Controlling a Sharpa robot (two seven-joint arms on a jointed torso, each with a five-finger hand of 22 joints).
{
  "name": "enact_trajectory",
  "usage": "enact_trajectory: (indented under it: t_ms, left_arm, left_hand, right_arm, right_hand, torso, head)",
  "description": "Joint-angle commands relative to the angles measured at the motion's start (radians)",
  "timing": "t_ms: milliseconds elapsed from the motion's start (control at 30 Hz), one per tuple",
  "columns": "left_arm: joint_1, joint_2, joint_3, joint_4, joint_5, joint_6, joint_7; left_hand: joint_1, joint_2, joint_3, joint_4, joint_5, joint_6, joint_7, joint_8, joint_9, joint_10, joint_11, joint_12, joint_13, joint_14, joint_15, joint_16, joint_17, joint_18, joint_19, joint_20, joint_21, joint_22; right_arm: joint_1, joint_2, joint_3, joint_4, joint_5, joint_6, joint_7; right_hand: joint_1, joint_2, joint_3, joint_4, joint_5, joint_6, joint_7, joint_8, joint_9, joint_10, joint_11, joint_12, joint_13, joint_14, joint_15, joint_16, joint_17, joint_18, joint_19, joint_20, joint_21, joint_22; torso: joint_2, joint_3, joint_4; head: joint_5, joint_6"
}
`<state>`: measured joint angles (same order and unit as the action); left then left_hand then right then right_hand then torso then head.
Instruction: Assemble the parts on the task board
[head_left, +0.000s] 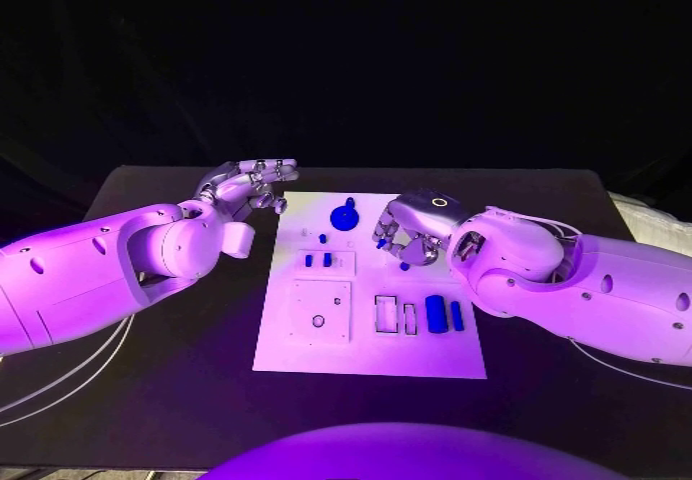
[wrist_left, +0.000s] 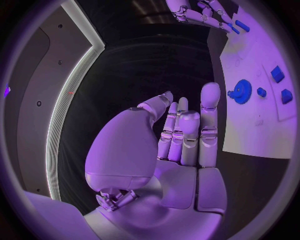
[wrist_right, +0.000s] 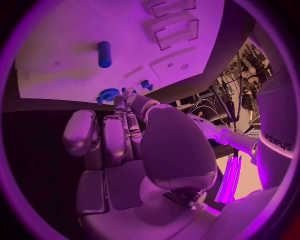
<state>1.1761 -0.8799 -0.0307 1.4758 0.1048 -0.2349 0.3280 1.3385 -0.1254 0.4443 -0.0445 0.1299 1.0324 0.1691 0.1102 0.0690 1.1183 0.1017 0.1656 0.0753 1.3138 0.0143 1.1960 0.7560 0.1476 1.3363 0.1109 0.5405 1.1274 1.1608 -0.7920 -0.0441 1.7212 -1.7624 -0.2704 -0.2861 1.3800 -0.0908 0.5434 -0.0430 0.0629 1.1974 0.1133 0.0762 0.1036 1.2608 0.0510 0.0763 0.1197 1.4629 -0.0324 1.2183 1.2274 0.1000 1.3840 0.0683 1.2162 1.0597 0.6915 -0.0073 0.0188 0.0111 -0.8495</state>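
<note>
Over white rectangular task board (head_left: 369, 345), right hand (head_left: 410, 232) hovered, fingers curled; whether it pinched small blue part (head_left: 405, 266), cannot tell. Left hand (head_left: 248, 183) open, beside board. Blue round gear (head_left: 345, 216) seated. Step judged: part pick-up; next needs aligning with slot.

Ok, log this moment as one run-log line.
left hand: open, off the task board's far left corner | right hand: over board, hold unclear | blue gear: on board | cylinder: lying on board
</note>
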Motion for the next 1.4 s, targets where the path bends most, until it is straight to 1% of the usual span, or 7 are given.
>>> enact_trajectory:
  t_ms: [33, 233, 333, 367, 700, 1033, 1400]
  left_arm:
    - [-0.001, 0.002, 0.001, 0.005, -0.008, 0.019, 0.001]
    - [-0.001, 0.000, 0.001, 0.013, -0.010, 0.019, 0.000]
    - [-0.001, 0.000, 0.001, 0.015, -0.011, 0.019, -0.001]
    - [-0.001, -0.001, 0.001, 0.016, -0.011, 0.019, -0.001]
    - [-0.001, -0.001, 0.001, 0.021, -0.012, 0.022, -0.002]
    - [-0.001, -0.003, 0.001, 0.022, -0.015, 0.024, -0.004]
    - [-0.001, -0.003, 0.001, 0.025, -0.017, 0.027, -0.006]
  left_hand:
    - [0.010, 0.002, -0.001, -0.005, 0.001, 0.004, 0.003, 0.003, -0.001, -0.009, 0.001, 0.006, -0.001, 0.004, 0.000, 0.002, -0.001, 0.018, -0.002, -0.001, -0.006, -0.001]
    - [0.010, 0.002, -0.001, -0.005, 0.001, 0.004, 0.003, 0.003, -0.001, -0.009, 0.001, 0.006, -0.001, 0.004, 0.000, 0.002, -0.001, 0.018, -0.002, -0.001, -0.006, -0.001]
    - [0.011, 0.001, -0.002, -0.006, 0.001, 0.003, 0.004, 0.002, -0.001, -0.010, 0.001, 0.006, -0.001, 0.003, 0.000, 0.002, -0.002, 0.018, -0.002, -0.001, -0.007, -0.001]
    - [0.011, 0.001, -0.002, -0.006, 0.001, 0.003, 0.004, 0.002, -0.001, -0.010, 0.001, 0.006, -0.001, 0.003, 0.000, 0.002, -0.002, 0.018, -0.002, -0.001, -0.007, -0.001]
    - [0.012, 0.001, -0.002, -0.007, 0.001, 0.002, 0.004, 0.002, -0.002, -0.012, 0.002, 0.006, -0.001, 0.003, 0.000, 0.003, -0.001, 0.018, -0.002, -0.001, -0.007, -0.002]
    - [0.012, 0.001, -0.002, -0.007, 0.001, 0.002, 0.005, 0.002, -0.002, -0.012, 0.002, 0.006, -0.001, 0.003, 0.000, 0.003, -0.002, 0.018, -0.002, -0.001, -0.007, -0.002]
    - [0.013, 0.001, -0.003, -0.007, 0.001, 0.001, 0.005, 0.002, -0.002, -0.014, 0.003, 0.006, -0.002, 0.002, 0.000, 0.002, -0.004, 0.018, -0.003, -0.001, -0.010, -0.003]
  right_arm:
    - [-0.007, 0.018, -0.001, 0.010, 0.010, 0.036, 0.004]
    - [-0.028, 0.058, -0.006, 0.029, 0.024, 0.068, 0.012]
    - [-0.040, 0.072, -0.009, 0.032, 0.034, 0.081, 0.016]
    - [-0.044, 0.077, -0.010, 0.032, 0.038, 0.085, 0.017]
    - [-0.076, 0.112, -0.015, 0.011, 0.056, 0.104, 0.030]
    - [-0.084, 0.126, -0.016, -0.002, 0.051, 0.111, 0.031]
    - [-0.089, 0.141, -0.017, -0.018, 0.040, 0.115, 0.029]
  right_hand:
    - [-0.008, 0.000, 0.004, 0.004, -0.006, 0.009, 0.002, 0.006, 0.001, 0.004, 0.000, -0.005, 0.000, 0.058, 0.001, 0.006, 0.001, 0.004, 0.007, -0.001, 0.003, 0.001]
    - [-0.008, 0.000, 0.004, 0.004, -0.006, 0.008, 0.002, 0.006, 0.002, 0.003, 0.000, -0.006, 0.000, 0.058, 0.001, 0.005, 0.000, 0.004, 0.006, -0.001, 0.003, 0.000]
    - [-0.009, 0.001, 0.004, 0.004, -0.006, 0.008, 0.002, 0.005, 0.002, 0.003, 0.000, -0.006, -0.001, 0.058, 0.001, 0.004, -0.001, 0.004, 0.006, -0.001, 0.002, -0.001]
    - [-0.009, 0.001, 0.004, 0.004, -0.006, 0.008, 0.002, 0.005, 0.002, 0.003, 0.000, -0.006, -0.001, 0.058, 0.001, 0.004, -0.001, 0.004, 0.006, -0.001, 0.002, -0.001]
    - [-0.009, 0.002, 0.004, 0.002, -0.005, 0.005, 0.004, 0.003, 0.002, 0.000, 0.001, -0.010, -0.004, 0.057, 0.001, 0.005, -0.001, 0.005, 0.005, -0.001, 0.001, -0.003]
    - [-0.009, 0.003, 0.004, 0.002, -0.005, 0.004, 0.005, 0.002, 0.002, -0.001, 0.002, -0.010, -0.004, 0.057, 0.001, 0.005, -0.001, 0.005, 0.005, -0.001, 0.001, -0.003]
    - [-0.010, 0.003, 0.004, 0.002, -0.006, 0.003, 0.005, 0.001, 0.002, -0.002, 0.002, -0.011, -0.005, 0.057, 0.001, 0.007, 0.000, 0.005, 0.005, -0.001, 0.001, -0.002]
  torso:
    - [0.000, -0.0010, -0.0013]
    - [0.000, -0.0023, 0.0009]
    - [-0.001, -0.0016, -0.0013]
    - [-0.001, -0.0023, -0.0010]
    - [-0.001, 0.0001, -0.0009]
    - [0.000, 0.0011, -0.0029]
    - [0.000, 0.0005, -0.0015]
  head:
    - [0.016, -0.008]
    - [0.031, -0.018]
    - [0.039, -0.023]
    - [0.041, -0.023]
    - [0.062, -0.023]
    - [0.066, -0.023]
    - [0.067, -0.023]
